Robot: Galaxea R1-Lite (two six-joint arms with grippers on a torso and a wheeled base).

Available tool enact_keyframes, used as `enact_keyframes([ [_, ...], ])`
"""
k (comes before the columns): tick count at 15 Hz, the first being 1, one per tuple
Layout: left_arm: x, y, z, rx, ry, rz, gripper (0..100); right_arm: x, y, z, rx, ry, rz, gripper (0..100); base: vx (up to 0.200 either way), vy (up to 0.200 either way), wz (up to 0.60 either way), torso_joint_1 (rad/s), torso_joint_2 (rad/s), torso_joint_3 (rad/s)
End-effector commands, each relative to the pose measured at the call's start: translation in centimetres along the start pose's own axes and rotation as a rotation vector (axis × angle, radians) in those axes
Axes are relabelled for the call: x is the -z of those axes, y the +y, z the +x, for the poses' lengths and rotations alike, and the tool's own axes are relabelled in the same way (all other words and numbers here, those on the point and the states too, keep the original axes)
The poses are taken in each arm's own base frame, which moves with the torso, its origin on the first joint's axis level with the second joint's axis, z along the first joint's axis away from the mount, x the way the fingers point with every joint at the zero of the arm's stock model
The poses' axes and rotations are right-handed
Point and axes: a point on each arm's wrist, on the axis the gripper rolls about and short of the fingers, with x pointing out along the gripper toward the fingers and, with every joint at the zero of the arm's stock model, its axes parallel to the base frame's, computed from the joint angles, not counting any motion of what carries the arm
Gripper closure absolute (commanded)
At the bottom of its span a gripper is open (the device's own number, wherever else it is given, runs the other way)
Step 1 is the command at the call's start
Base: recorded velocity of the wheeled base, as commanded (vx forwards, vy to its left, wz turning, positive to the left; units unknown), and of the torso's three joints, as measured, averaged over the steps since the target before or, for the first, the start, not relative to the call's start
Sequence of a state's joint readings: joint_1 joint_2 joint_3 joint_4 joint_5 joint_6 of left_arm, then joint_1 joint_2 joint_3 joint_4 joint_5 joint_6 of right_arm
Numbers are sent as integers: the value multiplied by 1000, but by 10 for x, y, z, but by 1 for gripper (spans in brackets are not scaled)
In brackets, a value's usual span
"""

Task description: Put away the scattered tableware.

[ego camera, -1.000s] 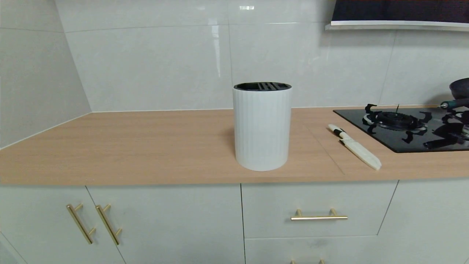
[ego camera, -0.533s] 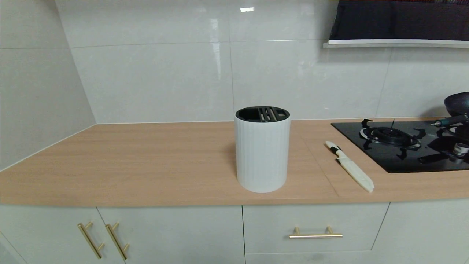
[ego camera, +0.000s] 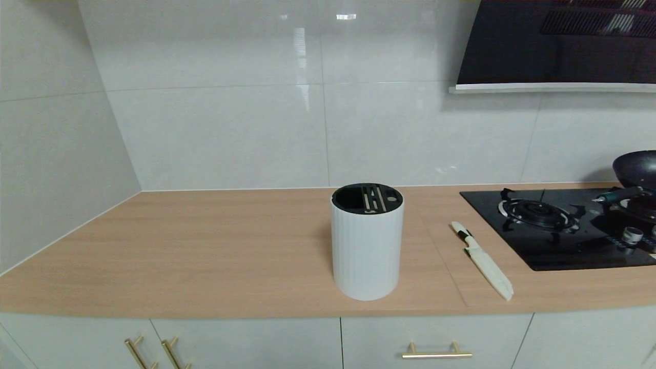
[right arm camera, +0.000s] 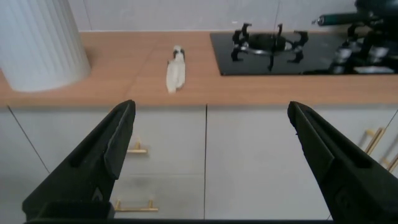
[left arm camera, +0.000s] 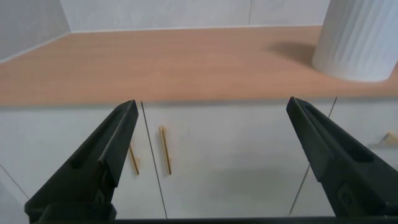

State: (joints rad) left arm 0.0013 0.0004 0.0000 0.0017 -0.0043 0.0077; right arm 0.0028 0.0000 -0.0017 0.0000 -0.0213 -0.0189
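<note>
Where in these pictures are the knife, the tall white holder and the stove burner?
knife (ego camera: 482, 261): head view, on the middle of its pale blade.
white holder (ego camera: 366, 256): head view, on its ribbed side wall.
stove burner (ego camera: 535, 210): head view, on the burner's middle.

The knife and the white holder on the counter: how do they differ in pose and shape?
The holder stands upright; the knife lies flat on the counter. The holder is a wide ribbed cylinder with a black slotted top; the knife is long and thin, with a black band at its handle. Both are mostly white and rest apart on the same counter.
</note>
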Motion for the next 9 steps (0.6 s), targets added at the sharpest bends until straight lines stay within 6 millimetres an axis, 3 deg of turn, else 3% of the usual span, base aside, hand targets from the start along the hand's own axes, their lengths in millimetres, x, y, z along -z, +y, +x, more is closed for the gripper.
enact_keyframes([
  [1,0,0,0,2,-1,0,0,0,0,0,0,2,0,0,0,0,0,251,-544,-295],
  [9,0,0,0,-1,-1,0,0,0,0,0,0,2,0,0,0,0,0,271,-576,-305],
])
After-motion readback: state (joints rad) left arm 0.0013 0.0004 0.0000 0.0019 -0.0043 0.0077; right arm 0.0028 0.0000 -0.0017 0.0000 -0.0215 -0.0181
